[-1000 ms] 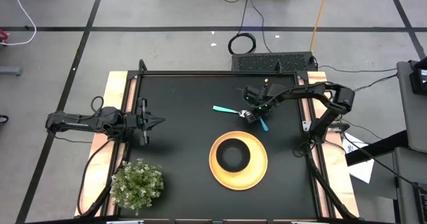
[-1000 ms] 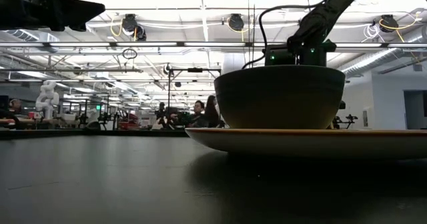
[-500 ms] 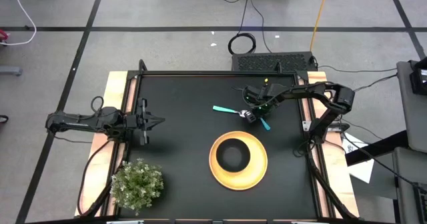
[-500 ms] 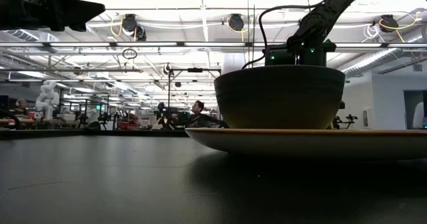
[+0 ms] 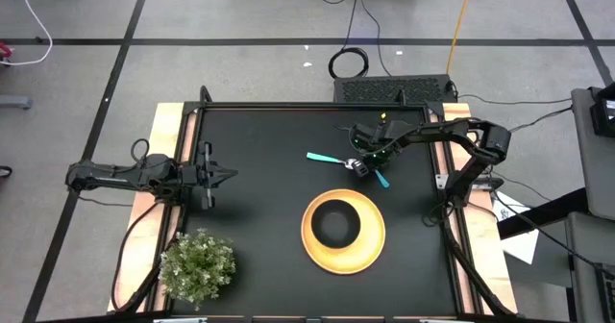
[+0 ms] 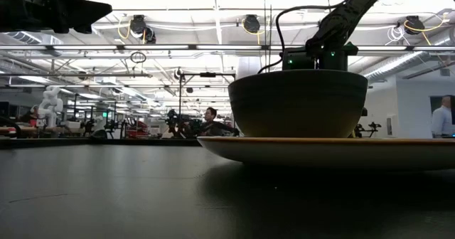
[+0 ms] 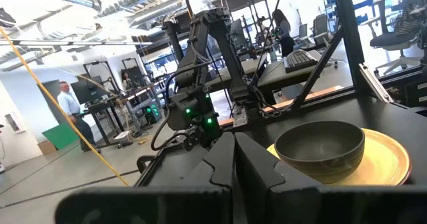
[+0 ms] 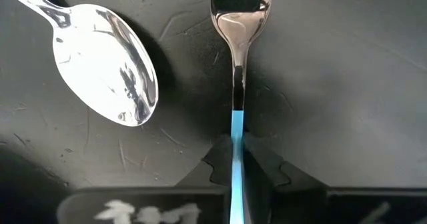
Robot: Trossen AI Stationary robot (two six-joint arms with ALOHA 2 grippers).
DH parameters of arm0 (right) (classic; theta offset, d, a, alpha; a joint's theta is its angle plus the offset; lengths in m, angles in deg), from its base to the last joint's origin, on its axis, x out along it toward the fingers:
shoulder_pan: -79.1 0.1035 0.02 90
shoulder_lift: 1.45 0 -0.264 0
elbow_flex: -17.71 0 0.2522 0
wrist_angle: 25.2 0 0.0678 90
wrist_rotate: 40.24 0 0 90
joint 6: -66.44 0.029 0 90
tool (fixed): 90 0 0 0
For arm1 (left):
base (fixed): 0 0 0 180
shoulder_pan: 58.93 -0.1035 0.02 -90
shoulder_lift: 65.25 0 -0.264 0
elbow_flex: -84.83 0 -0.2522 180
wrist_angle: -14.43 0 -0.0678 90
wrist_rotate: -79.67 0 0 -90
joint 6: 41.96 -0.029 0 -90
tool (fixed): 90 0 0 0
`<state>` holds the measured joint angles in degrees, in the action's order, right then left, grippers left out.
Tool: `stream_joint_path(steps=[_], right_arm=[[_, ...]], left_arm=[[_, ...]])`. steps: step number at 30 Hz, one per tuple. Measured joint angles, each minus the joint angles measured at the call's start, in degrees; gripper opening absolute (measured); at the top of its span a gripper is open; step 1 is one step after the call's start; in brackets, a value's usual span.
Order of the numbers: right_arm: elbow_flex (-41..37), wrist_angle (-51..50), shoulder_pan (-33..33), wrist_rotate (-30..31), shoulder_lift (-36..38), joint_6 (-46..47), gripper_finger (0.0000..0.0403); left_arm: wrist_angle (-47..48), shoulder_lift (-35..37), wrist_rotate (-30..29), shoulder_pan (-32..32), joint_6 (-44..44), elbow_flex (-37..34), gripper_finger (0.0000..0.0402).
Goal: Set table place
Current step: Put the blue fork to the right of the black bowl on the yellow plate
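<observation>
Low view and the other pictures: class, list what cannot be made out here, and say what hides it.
- Low view: the fork and spoon are out of sight behind the black bowl and yellow plate.
- Right wrist view: the fork has its tines cut off by the edge; the right end effector, shut on it, covers part of its handle.
- High view: the fork's tines are hidden beneath that end effector.

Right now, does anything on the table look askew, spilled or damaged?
Nothing spilled or damaged. The spoon lies loose and angled behind the plate, not yet placed; the right gripper is shut on the fork.
</observation>
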<state>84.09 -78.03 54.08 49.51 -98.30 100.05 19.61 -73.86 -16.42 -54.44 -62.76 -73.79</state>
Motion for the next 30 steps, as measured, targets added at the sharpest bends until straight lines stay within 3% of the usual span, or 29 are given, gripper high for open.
stream_joint_path(steps=[13, 30], right_arm=[[0.0, 0.1, 0.0, 0.0, 0.3, -0.4, 0.0006], [-0.2, -1.9, 0.0, 0.0, 9.0, 0.6, 0.0001]], left_arm=[[0.0, 0.0, 0.0, 0.0, 0.0, 0.0, 0.0019], [-0.1, 0.0, 0.1, 0.0, 0.1, 0.0, 0.0019]])
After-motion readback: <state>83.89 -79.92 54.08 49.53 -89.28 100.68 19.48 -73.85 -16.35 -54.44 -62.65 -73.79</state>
